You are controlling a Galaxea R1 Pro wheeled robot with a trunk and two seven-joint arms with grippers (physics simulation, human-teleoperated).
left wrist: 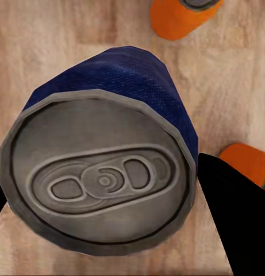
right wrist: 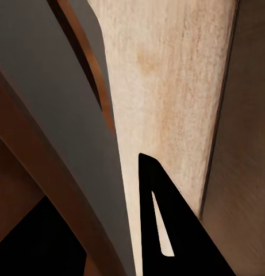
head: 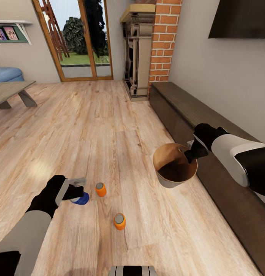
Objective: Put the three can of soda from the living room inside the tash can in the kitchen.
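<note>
Three soda cans are on the light wood plank floor of the living room: one dark blue can and two orange ones. The blue can sits between the two fingers of the left gripper, low at the floor; whether it rests on the planks or is lifted just off them cannot be told. In the left wrist view its grey top with the pull tab faces the camera, with a black finger close against its side, so the gripper is clenched around it. The nearer orange can stands upright just beside the blue one. The second orange can stands apart from both, closer to the robot.

One trash can, brown inside and pale grey outside, hangs above the floor, tilted, beside the long dark low cabinet along the wall. The right gripper is clamped on its rim, one finger inside and one outside; the right wrist view shows the grey wall running between the dark fingers.

Farther off stand one red brick column, a glass door, a coffee table and a blue sofa.
</note>
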